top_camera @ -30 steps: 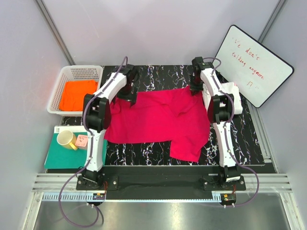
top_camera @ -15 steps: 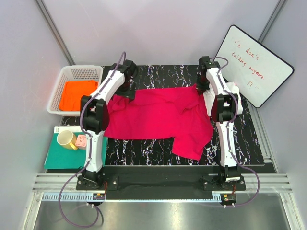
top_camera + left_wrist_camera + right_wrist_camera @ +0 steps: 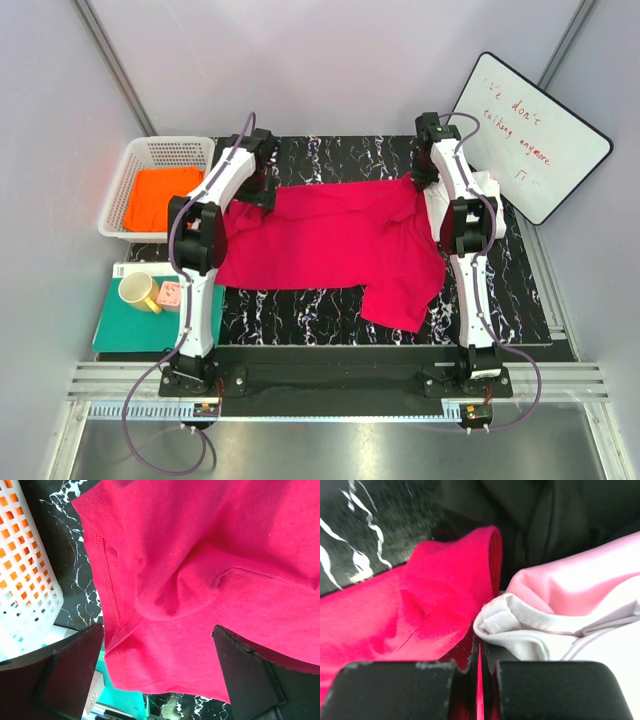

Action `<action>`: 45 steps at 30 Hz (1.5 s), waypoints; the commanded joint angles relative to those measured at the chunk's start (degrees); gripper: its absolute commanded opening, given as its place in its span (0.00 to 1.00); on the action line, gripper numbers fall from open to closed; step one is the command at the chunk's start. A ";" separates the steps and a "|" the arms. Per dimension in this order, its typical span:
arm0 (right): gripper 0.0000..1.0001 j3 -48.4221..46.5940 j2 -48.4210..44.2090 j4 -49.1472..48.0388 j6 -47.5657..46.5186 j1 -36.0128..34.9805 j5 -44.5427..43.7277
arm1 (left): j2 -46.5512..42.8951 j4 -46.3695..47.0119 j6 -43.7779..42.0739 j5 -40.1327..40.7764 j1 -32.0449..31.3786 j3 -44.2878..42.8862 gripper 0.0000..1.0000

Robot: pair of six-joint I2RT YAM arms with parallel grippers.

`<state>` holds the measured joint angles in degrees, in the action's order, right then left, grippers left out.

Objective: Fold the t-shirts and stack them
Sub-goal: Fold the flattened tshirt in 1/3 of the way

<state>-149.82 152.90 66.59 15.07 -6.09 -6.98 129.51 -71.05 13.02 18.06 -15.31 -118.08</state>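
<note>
The crimson-pink t-shirt (image 3: pixel 340 240) lies spread across the black marbled mat, one sleeve hanging toward the front right. My left gripper (image 3: pixel 262 183) is over its far left corner. In the left wrist view the gripper (image 3: pixel 160 680) is wide open, with the shirt (image 3: pixel 200 580) lying below between the fingers and not gripped. My right gripper (image 3: pixel 422 180) is at the far right corner. In the right wrist view it (image 3: pixel 480 665) is shut on a thin fold of the crimson shirt (image 3: pixel 420 610), right against the white t-shirt (image 3: pixel 560 630). The white t-shirt (image 3: pixel 482 190) lies bunched at the mat's right edge. The orange t-shirt (image 3: pixel 160 197) is in the basket.
A white basket (image 3: pixel 150 150) stands at the left. A teal-green board (image 3: pixel 125 330) at the front left carries a yellow mug (image 3: pixel 138 290) and a small pink item (image 3: pixel 170 293). A whiteboard (image 3: pixel 530 135) leans at the back right.
The right gripper has moved slightly toward the right edge of the mat. The shirt's far right corner has gone with it, and the cloth lies about as flat as before.
</note>
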 commanded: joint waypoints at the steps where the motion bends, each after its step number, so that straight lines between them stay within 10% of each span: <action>1: 0.02 -4.08 0.55 -4.09 0.57 1.25 -4.71 | -0.14 -0.15 -1.76 0.48 -0.07 -0.66 0.98; 23: 0.02 -5.66 2.23 -4.80 1.19 4.77 -5.50 | -5.06 3.01 -3.08 -5.49 2.48 6.81 0.88; 26: 0.02 -5.40 2.31 -4.89 1.54 4.86 -3.66 | -5.50 3.81 -3.43 -6.81 1.87 8.65 0.75; 34: 0.03 -4.17 2.05 -5.24 1.72 4.86 -1.81 | -4.10 4.08 -3.44 -6.12 0.19 8.13 0.00; 45: 0.03 -4.25 1.87 -5.50 1.54 4.86 -1.28 | -2.34 3.46 -2.47 -2.77 0.19 10.41 0.00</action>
<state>-152.81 154.69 63.05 16.73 -2.61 -6.39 127.61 -67.77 10.09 13.23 -15.38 -109.06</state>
